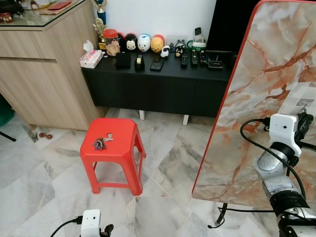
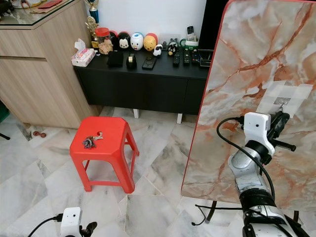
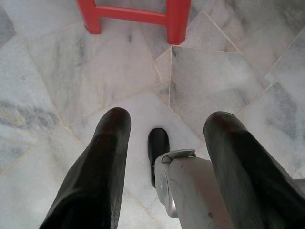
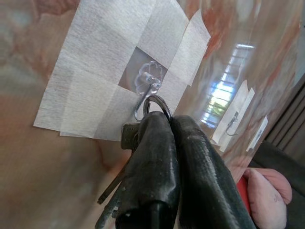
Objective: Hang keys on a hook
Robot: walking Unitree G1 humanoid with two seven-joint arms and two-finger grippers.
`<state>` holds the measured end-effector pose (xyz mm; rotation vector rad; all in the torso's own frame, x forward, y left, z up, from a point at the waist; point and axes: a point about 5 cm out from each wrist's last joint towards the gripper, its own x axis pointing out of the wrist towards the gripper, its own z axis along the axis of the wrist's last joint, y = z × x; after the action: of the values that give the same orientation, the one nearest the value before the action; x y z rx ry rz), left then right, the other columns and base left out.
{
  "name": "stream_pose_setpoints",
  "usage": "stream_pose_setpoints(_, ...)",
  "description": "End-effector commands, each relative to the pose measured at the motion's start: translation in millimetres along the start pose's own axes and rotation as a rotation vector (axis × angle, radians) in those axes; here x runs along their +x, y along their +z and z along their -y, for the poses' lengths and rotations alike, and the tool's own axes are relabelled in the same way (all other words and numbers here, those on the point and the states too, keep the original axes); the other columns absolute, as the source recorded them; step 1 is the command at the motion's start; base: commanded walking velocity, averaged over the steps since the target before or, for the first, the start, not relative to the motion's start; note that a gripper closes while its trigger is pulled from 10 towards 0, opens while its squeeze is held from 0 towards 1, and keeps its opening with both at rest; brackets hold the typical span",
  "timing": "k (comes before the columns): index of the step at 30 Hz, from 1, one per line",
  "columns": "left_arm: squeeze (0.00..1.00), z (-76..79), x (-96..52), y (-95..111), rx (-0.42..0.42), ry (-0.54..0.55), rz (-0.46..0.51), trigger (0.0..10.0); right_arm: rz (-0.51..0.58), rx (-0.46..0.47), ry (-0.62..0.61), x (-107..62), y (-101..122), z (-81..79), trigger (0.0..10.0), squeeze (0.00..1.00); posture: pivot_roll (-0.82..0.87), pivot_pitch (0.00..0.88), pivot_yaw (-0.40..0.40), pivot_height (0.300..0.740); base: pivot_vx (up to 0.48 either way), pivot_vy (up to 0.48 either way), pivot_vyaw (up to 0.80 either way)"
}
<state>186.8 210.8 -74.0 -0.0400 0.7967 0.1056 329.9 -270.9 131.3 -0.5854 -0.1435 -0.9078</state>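
A marble-patterned board [image 1: 266,89] stands upright on my right. On a white taped patch [image 4: 90,90] it carries a clear hook [image 4: 147,85]. My right gripper [image 4: 169,125] is raised against the board and shut on a bunch of keys [image 4: 125,137]. Their ring [image 4: 156,101] sits right at the hook's lower curl; I cannot tell whether it is over the hook. In the left eye view the same right gripper [image 1: 302,124] sits just below the hook [image 1: 304,103]. A second bunch of keys [image 1: 100,143] lies on a red stool [image 1: 123,133]. My left gripper [image 3: 167,119] hangs open above the floor.
A low black cabinet [image 1: 158,84] with figurines and remotes runs along the back wall. A wooden cabinet [image 1: 44,74] stands at the left. A black cable [image 1: 232,210] trails on the marble floor [image 1: 163,168] by the board's foot.
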Motion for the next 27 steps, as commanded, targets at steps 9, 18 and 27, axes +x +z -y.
stream_pose_setpoints(9, 0.0, -1.2, -1.7, -5.4, -0.025, 0.007, -0.013, 10.0, 0.01, -0.024, 0.03, 2.1, 4.0, -3.6, 10.0, 0.0, 0.12, 0.069, -0.021, 0.74, 0.0, 0.0, 0.0)
stream_pose_setpoints(18, 0.0, -1.0, -1.7, -5.7, -0.027, 0.004, -0.015, 10.0, 0.023, -0.061, 0.031, 2.9, 4.2, -3.2, 10.0, 0.0, 0.12, 0.07, -0.02, 0.74, 0.0, 0.0, 0.0)
stream_pose_setpoints(27, 0.0, -0.6, -1.8, -5.7, -0.026, 0.002, -0.013, 10.0, 0.057, -0.123, 0.051, 2.1, 6.4, -5.7, 10.0, 0.0, 0.12, 0.069, -0.021, 0.74, 0.0, 0.0, 0.0)
